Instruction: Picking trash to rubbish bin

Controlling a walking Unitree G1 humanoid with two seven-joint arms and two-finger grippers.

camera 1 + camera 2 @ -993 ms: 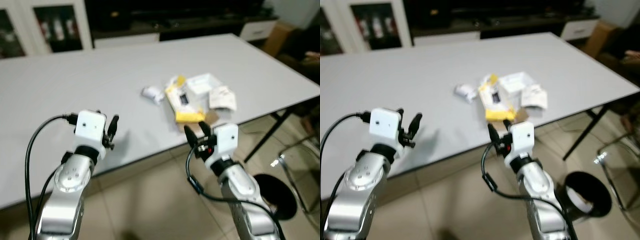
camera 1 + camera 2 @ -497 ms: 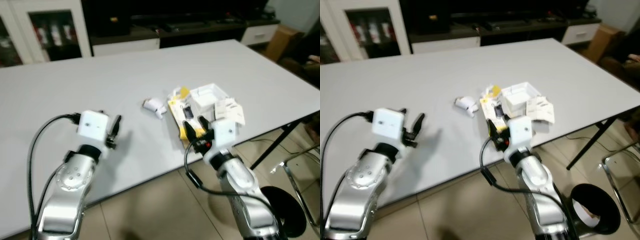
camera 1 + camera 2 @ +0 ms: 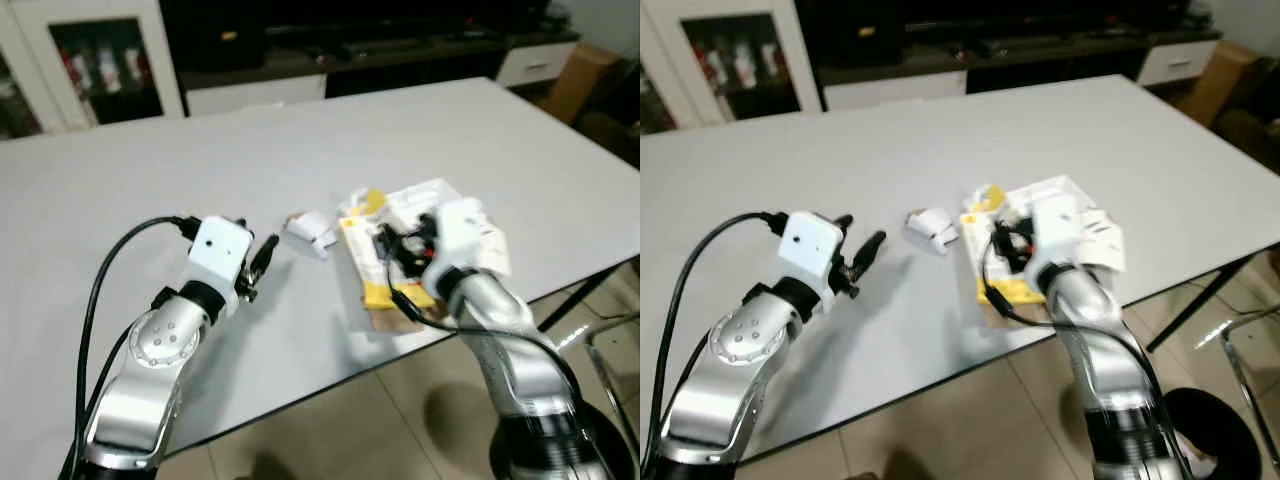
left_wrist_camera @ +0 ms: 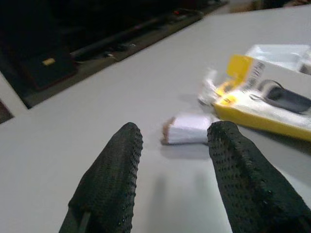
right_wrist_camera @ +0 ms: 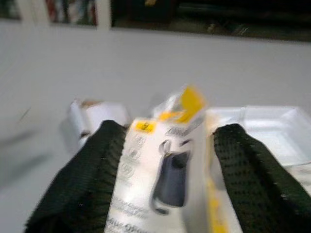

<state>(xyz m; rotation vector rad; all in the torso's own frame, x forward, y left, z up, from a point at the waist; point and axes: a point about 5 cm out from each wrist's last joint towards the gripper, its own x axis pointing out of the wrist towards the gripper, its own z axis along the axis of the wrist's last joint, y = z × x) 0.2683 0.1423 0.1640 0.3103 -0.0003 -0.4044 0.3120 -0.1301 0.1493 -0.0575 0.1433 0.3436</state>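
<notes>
The robot stood at a grey table [image 3: 150, 140] w/ both arms raised over it. The trash lay in a cluster near the table's front-right edge: a yellow blister pack [image 5: 167, 170] holding a dark item, a white tray [image 5: 265, 131] just beside it on the robot's right, some white paper leaflets [image 3: 1100, 240] over the tray's near side, and a small crumpled white wrapper [image 4: 187, 133] lying apart, to the left of the pack. The right gripper [image 5: 167, 141] hovered directly over the yellow blister pack, fingers spread wide to either side of it, not closed on anything; whether the tips touched the pack couldn't be told, pic too blurred. The left gripper [image 4: 172, 143] sat low over the table, pointed toward the wrapper, fingers parted w/ the wrapper seen btwn the tips but well ahead of them, nothing held. Behind the table stood a dark low cabinet [image 3: 330, 40] and a white glass-door cupboard [image 3: 90, 60]. A black bin's [image 3: 1215, 435] rim showed on the floor at the robot's right.
</notes>
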